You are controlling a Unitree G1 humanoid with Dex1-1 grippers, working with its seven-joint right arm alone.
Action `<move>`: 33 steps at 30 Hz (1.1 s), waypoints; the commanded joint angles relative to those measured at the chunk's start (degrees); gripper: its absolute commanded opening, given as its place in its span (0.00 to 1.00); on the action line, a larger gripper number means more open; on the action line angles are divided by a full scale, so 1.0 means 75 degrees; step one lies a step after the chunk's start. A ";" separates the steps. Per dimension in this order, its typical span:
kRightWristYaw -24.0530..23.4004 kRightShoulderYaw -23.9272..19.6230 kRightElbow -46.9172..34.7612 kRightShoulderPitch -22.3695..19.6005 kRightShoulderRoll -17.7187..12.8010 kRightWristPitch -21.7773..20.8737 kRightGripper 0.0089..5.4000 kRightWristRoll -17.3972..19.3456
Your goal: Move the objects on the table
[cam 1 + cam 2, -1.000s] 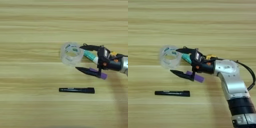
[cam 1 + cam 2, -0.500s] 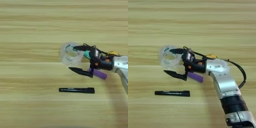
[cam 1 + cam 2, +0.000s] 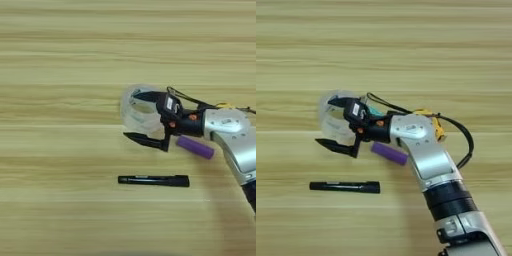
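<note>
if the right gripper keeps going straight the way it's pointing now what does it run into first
Most likely the clear tape roll. The right gripper points left with fingers spread around the roll, so it sits directly ahead. Height above the table is hard to judge, so contact isn't certain.

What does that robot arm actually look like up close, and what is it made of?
The arm is a smooth silver shell with a black ribbed band lower down. A thin black cable loops along its outer side. Its claw has two slim, pointed black fingers on a black body with small orange spots and a little white label.
</note>
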 commanded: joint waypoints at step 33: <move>-0.0637 0.0513 0.0976 -0.1107 -0.0132 0.0325 0.88 -0.1148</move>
